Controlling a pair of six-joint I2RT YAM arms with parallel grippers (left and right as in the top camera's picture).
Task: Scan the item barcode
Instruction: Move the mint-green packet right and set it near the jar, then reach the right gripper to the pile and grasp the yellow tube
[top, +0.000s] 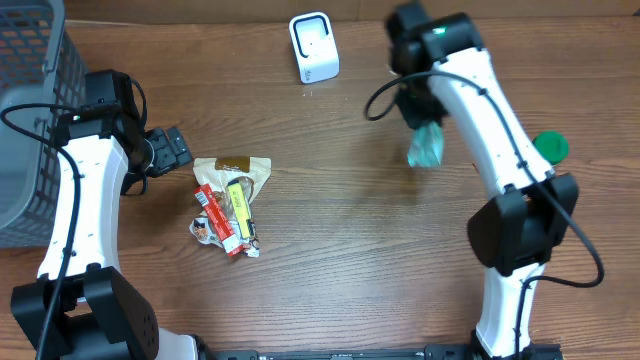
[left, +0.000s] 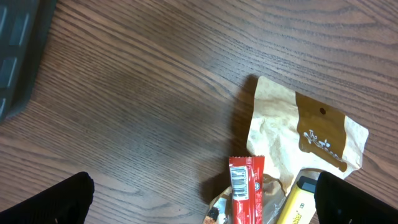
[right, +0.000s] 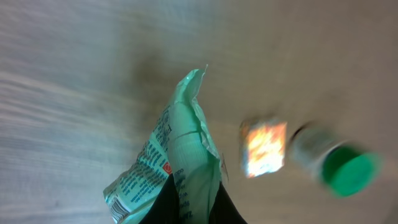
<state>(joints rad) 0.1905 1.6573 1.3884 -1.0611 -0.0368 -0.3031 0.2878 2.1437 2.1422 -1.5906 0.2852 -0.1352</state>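
Green packet (right: 180, 149) pinched in right end effector (right: 189, 202), left end effector (top: 178, 150) spread, grey basket (top: 30, 120) contents unclear

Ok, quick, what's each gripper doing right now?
Left gripper: open, holding nothing.
Right gripper: shut on the pale green crinkly plastic packet.

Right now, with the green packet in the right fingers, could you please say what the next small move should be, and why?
The right fingers pinch the pale green plastic snack packet off to the side of the white box-shaped scanner, not in front of it. So probably carry it right and let it go by the green-lidded jar.
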